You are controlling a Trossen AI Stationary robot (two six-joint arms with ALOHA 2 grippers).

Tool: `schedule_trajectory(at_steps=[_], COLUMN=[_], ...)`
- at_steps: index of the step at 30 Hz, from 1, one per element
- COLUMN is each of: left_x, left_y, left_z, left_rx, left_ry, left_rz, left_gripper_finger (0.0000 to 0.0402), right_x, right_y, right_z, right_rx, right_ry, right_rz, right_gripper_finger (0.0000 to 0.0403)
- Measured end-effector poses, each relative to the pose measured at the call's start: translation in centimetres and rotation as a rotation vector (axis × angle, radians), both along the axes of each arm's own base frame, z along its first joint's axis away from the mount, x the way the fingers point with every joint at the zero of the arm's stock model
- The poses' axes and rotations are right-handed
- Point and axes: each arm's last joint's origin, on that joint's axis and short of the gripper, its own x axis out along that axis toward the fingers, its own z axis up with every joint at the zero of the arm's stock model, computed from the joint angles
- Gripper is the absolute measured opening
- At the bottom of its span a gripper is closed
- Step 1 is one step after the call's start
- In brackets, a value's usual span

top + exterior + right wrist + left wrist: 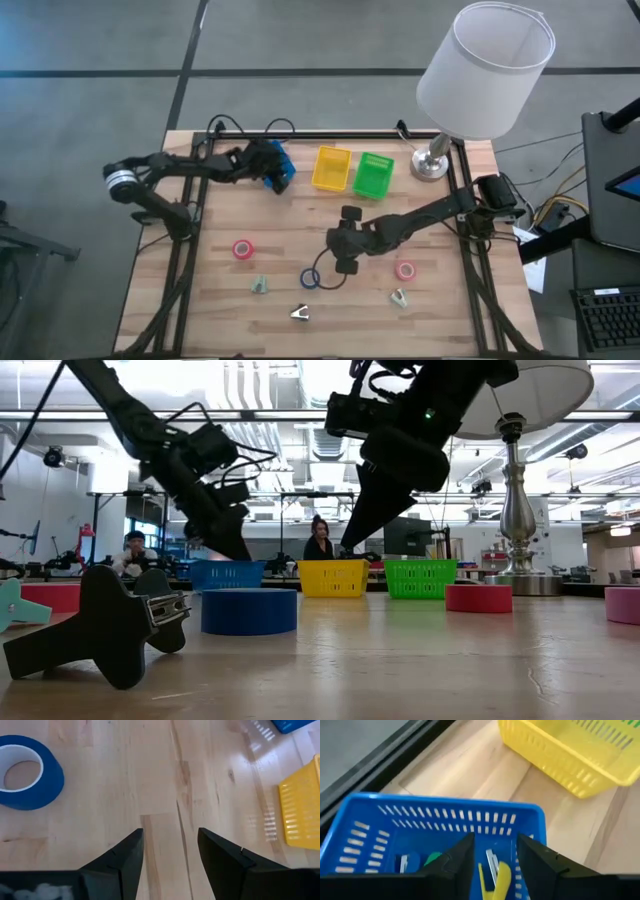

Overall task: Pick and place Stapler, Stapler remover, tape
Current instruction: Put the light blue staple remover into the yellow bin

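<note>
Nearest the front edge of the table lie three small items still waiting: a pale staple remover, another toward the left and a third toward the right. Just beyond them sit two pink-red tape rolls — one on the left, one on the right — and a blue tape roll between them. The right gripper hovers over bare wood just beside that blue roll, its fingers spread apart and holding nothing, as its wrist view shows. Farther back, the left gripper hangs over the blue bin; its fingers are parted and empty, and below them the bin already holds what look like staplers, a yellow one plainly among them. At the far edge stand the yellow bin and the green bin, both apparently empty from above, with a lamp at the far right corner. My reading: the stapler part seems done or nearly so, while the removers and all the tape remain on the table — most of the sorting is still ahead.
</note>
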Motion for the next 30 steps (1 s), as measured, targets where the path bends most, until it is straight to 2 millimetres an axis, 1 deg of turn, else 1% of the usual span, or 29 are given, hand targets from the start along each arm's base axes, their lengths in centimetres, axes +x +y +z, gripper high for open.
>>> schedule_trajectory(at_steps=[2, 6, 9, 11, 13, 16, 21, 26, 30], left_x=[0.2, 0.3, 0.3, 0.1, 0.0, -0.2, -0.2, 0.2, 0.7], left_y=[0.1, 0.0, -0.5, -1.1, -1.8, -3.1, -5.1, -6.8, -7.9], left_z=[0.4, 1.6, 3.0, 4.1, 5.2, 6.7, 8.1, 8.3, 8.1], left_rx=[0.002, 0.019, 0.041, 0.047, 0.044, 0.029, 0.018, -0.002, -0.017], left_ry=[0.008, -0.016, -0.069, -0.115, -0.172, -0.251, -0.32, -0.334, -0.327], left_rz=[-0.002, -0.011, -0.04, -0.082, -0.138, -0.234, -0.325, -0.387, -0.435], left_gripper_finger=[0.0158, 0.0162, 0.016, 0.0157, 0.0153, 0.015, 0.0145, 0.014, 0.0137], right_x=[0.0, 0.0, -0.1, -0.3, -0.8, -1.9, -4.4, -6.5, -7.7], right_y=[0.0, 0.2, 0.6, 0.9, 0.9, 0.8, 1.0, 2.8, 5.5], right_z=[0.0, -0.1, -0.1, 0.0, 0.5, 1.8, 3.6, 4.2, 3.9], right_rx=[0.002, 0.061, 0.087, 0.106, 0.134, 0.191, 0.302, 0.367, 0.463], right_ry=[0.001, 0.016, 0.022, 0.025, 0.029, 0.036, 0.092, 0.16, 0.226], right_rz=[0.0, 0.035, 0.052, 0.033, -0.01, -0.113, -0.299, -0.414, -0.414], right_gripper_finger=[0.0185, 0.0185, 0.0185, 0.0184, 0.0182, 0.0178, 0.017, 0.0162, 0.0155])
